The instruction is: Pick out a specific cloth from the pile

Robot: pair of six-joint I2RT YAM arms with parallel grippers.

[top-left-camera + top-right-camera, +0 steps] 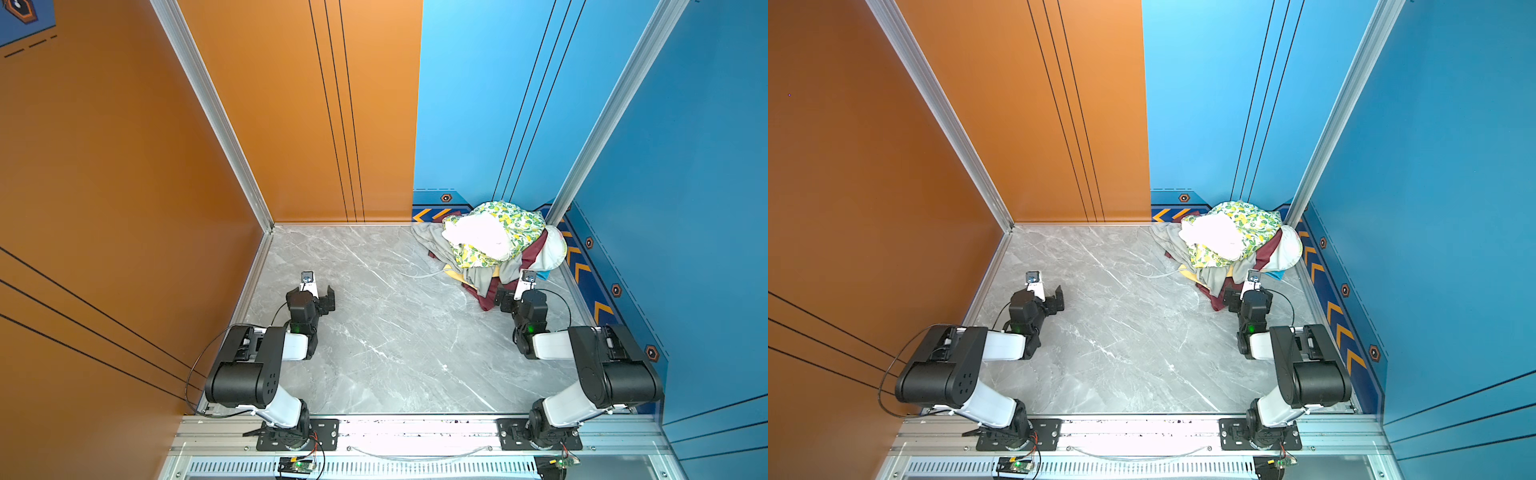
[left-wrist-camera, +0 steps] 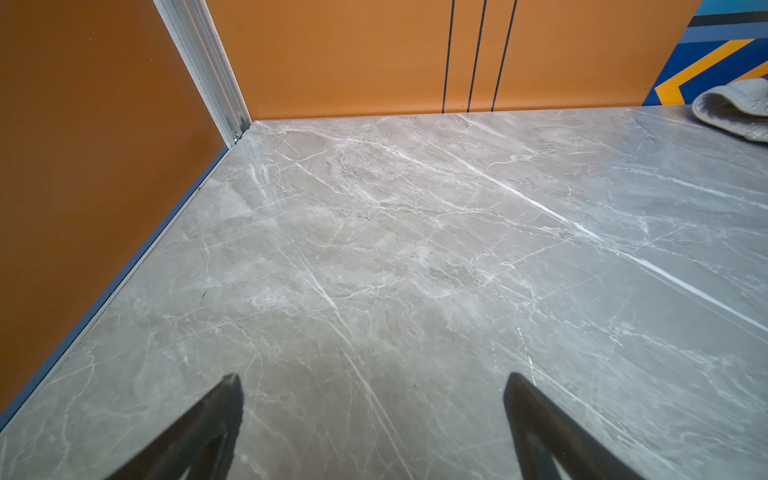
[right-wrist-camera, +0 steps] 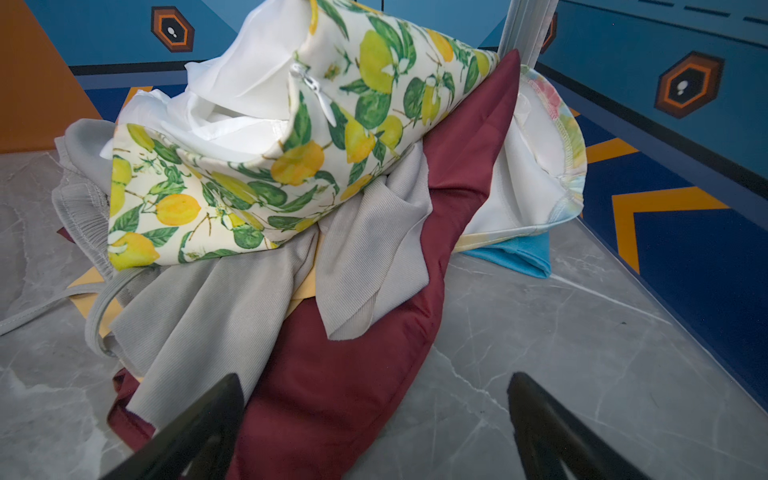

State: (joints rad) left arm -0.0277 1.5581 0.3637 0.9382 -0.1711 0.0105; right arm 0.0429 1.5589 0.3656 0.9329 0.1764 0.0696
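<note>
Nothing picked yet: left tool [image 2: 374, 376] and right tool [image 3: 374, 378] gape wide, empty; soft sky-blue cloth [image 1: 544, 274], seemingly buried, peeks at four o'clock of the mixed-garment pile [image 1: 490, 237].

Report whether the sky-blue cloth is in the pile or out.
In: only a corner of the sky-blue cloth shows, at the base of the pile, tucked under a white pastel-edged piece.

Bright, even light is thrown from above. The white fabric [image 1: 473, 239] atop the pile [image 1: 490, 266] is blown out; soft shadow is cast just beside the pile. Glare is seen on the front rail [image 1: 415, 428], well apart from the pile. The right gripper [image 3: 374, 376], near the pile, is rendered sharp.
</note>
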